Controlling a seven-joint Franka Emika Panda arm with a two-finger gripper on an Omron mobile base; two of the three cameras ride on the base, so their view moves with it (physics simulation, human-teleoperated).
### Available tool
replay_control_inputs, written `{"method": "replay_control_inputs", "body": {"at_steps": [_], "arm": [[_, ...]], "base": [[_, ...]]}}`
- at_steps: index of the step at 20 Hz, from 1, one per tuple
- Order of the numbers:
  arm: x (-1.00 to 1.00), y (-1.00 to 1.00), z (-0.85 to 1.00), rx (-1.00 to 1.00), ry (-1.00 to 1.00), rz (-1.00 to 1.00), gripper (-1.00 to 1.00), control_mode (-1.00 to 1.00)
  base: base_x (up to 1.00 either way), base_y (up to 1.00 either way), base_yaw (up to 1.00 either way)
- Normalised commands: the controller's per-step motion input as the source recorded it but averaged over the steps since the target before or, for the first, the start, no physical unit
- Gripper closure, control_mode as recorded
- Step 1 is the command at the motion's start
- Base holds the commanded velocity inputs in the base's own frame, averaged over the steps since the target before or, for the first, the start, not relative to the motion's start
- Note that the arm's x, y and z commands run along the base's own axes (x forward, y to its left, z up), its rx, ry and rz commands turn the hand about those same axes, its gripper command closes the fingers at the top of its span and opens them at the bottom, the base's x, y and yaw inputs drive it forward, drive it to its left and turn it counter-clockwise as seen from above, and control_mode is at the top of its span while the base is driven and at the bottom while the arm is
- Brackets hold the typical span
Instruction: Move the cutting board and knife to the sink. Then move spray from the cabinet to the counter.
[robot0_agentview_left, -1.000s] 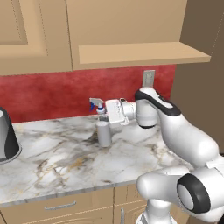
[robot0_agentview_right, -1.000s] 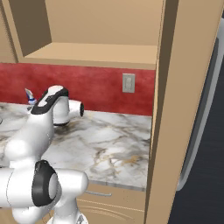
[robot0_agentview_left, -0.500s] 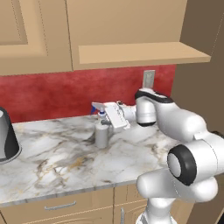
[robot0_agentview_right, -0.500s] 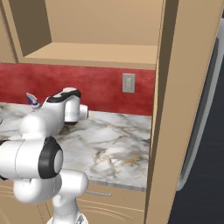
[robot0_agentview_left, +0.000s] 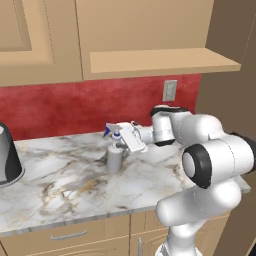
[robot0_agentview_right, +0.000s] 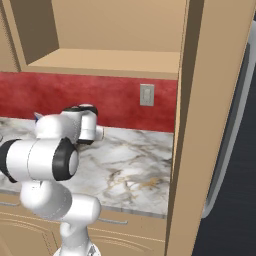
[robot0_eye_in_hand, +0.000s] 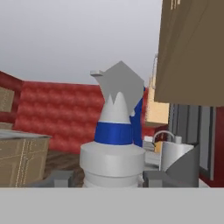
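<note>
Clearly, from the left base view, I have the gripper (robot0_agentview_left: 121, 136) level with the top of the spray (robot0_agentview_left: 115, 156), which I hold upright above the bench (robot0_agentview_left: 60, 185) below the cabinet (robot0_agentview_left: 150, 45) ledge. Jaws partly open, set about the bottle's neck; they hold it. A dark rounded appliance (robot0_agentview_left: 7, 157) sits far left, well apart.

Right base view: my arm hides the bottle; just a blue tip shows past the shoulder. An outlet (robot0_agentview_right: 146, 94) on the red wall.

Hand view: spray's white neck and blue collar sit between the two fingertips (robot0_eye_in_hand: 59, 178), close to both.
</note>
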Motion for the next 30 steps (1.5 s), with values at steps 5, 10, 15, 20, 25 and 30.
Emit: {"method": "replay_control_inputs", "body": {"at_steps": [5, 10, 15, 20, 25, 30], "arm": [[0.07, 0.00, -0.38, 0.00, 0.00, 0.05, 1.00, -1.00], [0.02, 0.00, -0.38, 0.00, 0.00, 0.04, 1.00, -1.00], [0.02, 0.00, -0.33, 0.00, 0.00, 0.04, 1.00, -1.00], [0.01, 0.01, -0.38, 0.00, 0.00, 0.04, 1.00, -1.00], [0.00, 0.02, -0.20, -0.02, 0.00, 0.02, 1.00, -1.00], [0.00, 0.00, 0.00, 0.00, 0.03, 0.00, -1.00, -1.00]], "base": [[0.00, 0.00, 0.00], [0.00, 0.00, 0.00], [0.00, 0.00, 0.00], [0.00, 0.00, 0.00], [0.00, 0.00, 0.00], [0.00, 0.00, 0.00]]}}
